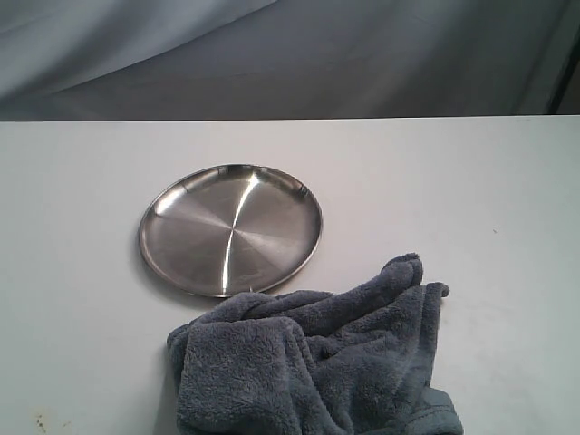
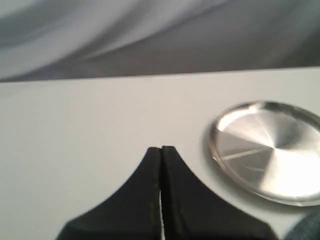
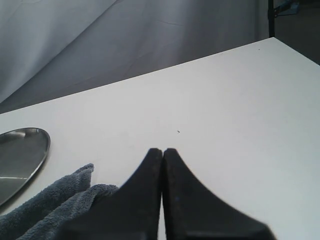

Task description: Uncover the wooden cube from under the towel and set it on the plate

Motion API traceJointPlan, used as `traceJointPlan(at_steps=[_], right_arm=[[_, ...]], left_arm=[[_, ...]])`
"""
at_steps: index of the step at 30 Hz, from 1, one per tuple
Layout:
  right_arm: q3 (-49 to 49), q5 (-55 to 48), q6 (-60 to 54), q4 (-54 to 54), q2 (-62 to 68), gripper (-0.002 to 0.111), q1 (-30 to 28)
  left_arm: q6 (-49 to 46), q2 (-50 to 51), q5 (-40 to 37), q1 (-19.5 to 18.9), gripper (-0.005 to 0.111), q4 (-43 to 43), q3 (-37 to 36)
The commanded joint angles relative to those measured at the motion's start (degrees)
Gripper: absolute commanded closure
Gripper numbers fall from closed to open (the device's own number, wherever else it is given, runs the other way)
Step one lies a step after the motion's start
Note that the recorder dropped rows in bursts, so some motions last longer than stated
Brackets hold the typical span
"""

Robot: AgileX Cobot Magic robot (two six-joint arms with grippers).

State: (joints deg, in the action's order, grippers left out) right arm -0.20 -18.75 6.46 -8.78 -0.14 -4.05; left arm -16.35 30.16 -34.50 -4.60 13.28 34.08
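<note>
- Left hand (image 2: 161, 150): tips pressed together, nothing between them, poised over the bare surface (image 2: 75, 125).
- Right hand (image 3: 163, 151): the same, tips together and holding nothing.
- Ahead of the left hand and off to its side, well apart from the tips: the plate (image 1: 231, 231), shiny and with nothing on it.
- Near the right hand, just beside its tips: the towel (image 1: 317, 362), bunched in thick folds and reaching up to the plate rim; touching it or only in front of it, cannot tell.
- No sight of the wooden cube in any view; most probably hidden under the folds of the towel, so on the right hand's side and far from the left hand.
- Judging from this, nothing of the task done yet: towel not lifted, cube not uncovered, plate bare.
- Left to do: opening one hand, pinching a fold of the towel and drawing it aside; then finding the cube, closing on it, carrying it over to the plate and setting it down.
- Probably more convenient to take the towel with the right hand, as the nearer one, and to keep the left hand for the cube and the plate.
- Possible trouble: dragging the cube along inside the plush cloth, or pulling the towel onto the plate.
</note>
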Motion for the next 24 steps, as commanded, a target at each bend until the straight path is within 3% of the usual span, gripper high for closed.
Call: traceJointPlan(at_steps=[1, 7, 10, 14, 18, 24], right_arm=[[0.20, 0.07, -0.32, 0.55, 0.14, 0.108, 0.07], [0.20, 0.07, -0.32, 0.55, 0.14, 0.108, 0.07], [0.20, 0.07, -0.32, 0.55, 0.14, 0.108, 0.07], [0.20, 0.07, -0.32, 0.55, 0.14, 0.108, 0.07], [0.20, 0.07, -0.32, 0.55, 0.14, 0.108, 0.07], [0.20, 0.07, -0.32, 0.55, 0.14, 0.108, 0.07]], left_arm=[[-15.97, 8.04, -7.84, 0.17, 0.107, 17.20, 3.58], [-23.42, 13.76, -9.61, 0.17, 0.107, 24.00, 3.60], [-24.80, 15.40, -10.10, 2.82, 0.107, 23.57, 3.60], [-23.10, 17.38, -11.07, 10.57, 0.107, 18.15, 4.89], [-14.89, 20.13, -13.45, 18.28, 0.107, 9.03, 8.26], [-7.62, 23.94, -16.08, 26.98, 0.107, 0.95, 13.40]])
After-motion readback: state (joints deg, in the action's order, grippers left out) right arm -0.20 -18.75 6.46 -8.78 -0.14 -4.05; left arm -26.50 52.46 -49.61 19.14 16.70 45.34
